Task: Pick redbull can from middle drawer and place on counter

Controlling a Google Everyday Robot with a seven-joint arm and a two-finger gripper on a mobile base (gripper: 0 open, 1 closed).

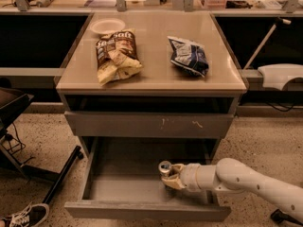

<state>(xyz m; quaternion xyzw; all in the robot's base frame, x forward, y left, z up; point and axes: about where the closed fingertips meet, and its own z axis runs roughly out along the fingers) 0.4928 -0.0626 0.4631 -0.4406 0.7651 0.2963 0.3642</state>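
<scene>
The redbull can (165, 167) shows its shiny silver top inside the open middle drawer (118, 186), right of centre. My gripper (170, 178) reaches in from the right on a white arm, and its tan fingers (176, 182) are closed around the can's body. The can stands upright and looks slightly raised off the drawer floor. Most of the can's side is hidden by the fingers. The tan counter (156, 77) is the top of the cabinet above.
On the counter lie a brown chip bag (116, 56), a dark blue chip bag (188, 56) and a white plate (107, 26). The shut scratched drawer front (147, 124) overhangs the open drawer. A black stand leg (61, 178) and a shoe (23, 215) are at the left.
</scene>
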